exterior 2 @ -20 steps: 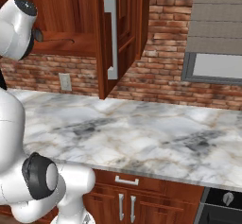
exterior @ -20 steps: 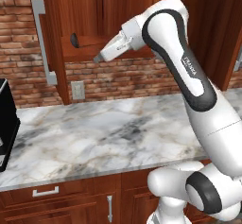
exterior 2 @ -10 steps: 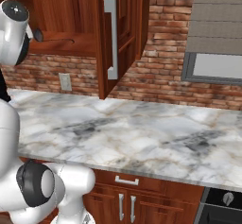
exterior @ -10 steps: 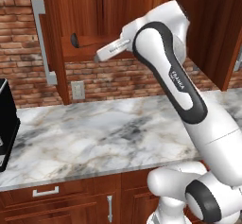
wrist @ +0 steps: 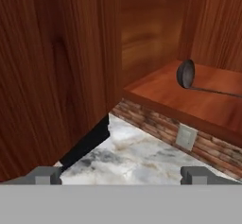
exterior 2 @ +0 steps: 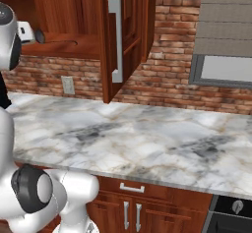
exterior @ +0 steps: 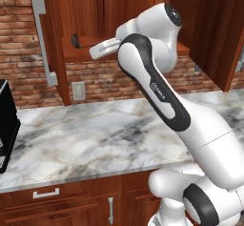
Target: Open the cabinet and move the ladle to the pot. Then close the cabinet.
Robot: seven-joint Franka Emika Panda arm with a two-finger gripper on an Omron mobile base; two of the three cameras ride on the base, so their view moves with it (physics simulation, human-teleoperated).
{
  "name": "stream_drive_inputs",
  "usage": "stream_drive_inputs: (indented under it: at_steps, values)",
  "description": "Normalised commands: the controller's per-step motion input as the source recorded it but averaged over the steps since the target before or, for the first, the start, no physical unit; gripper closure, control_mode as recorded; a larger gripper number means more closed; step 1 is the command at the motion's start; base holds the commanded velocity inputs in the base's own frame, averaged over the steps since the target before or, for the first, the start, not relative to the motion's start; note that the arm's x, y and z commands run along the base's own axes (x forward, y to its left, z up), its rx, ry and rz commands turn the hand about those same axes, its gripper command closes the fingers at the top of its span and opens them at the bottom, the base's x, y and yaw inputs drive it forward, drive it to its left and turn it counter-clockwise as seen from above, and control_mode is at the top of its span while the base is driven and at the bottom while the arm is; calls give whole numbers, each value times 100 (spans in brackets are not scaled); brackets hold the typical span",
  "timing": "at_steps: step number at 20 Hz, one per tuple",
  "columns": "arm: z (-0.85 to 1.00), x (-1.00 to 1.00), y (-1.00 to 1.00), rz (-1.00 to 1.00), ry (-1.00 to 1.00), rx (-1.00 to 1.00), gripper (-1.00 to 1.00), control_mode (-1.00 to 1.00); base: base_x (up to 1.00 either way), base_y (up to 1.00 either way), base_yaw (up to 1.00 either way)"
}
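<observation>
While both doors of the cabinet (exterior: 138, 20) stand open, the ladle (wrist: 186, 74) lies on its bottom shelf, with its dark round bowl at one end and its thin handle running along the wood. From the left base view the ladle's bowl (exterior: 75, 40) sits near the left end of the shelf, and the gripper (exterior: 95, 51) is just beside it, but I cannot tell for sure if they touch. In the hand view the two dark fingertips (wrist: 47, 175) stand wide apart with nothing between them, so the gripper holds nothing. The left door has a long silver handle (exterior: 44, 44), and so does the right door (exterior 2: 116, 40). Below the shelf is a red brick wall (exterior 2: 172, 45) with a wall socket (exterior: 78, 91). Under that lies the grey marble counter (exterior 2: 147, 138).
</observation>
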Motion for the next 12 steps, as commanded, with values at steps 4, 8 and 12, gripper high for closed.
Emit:
stream_drive_inputs:
  at_steps: [4, 8, 12]
  values:
    - [0, 40, -6, -15, 0, 0, -100, -100, 0, 0, 0]
    - [0, 41, -9, -13, 0, 0, -100, -100, 0, 0, 0]
    - [-11, 45, -2, -8, 0, 0, -100, -100, 0, 0, 0]
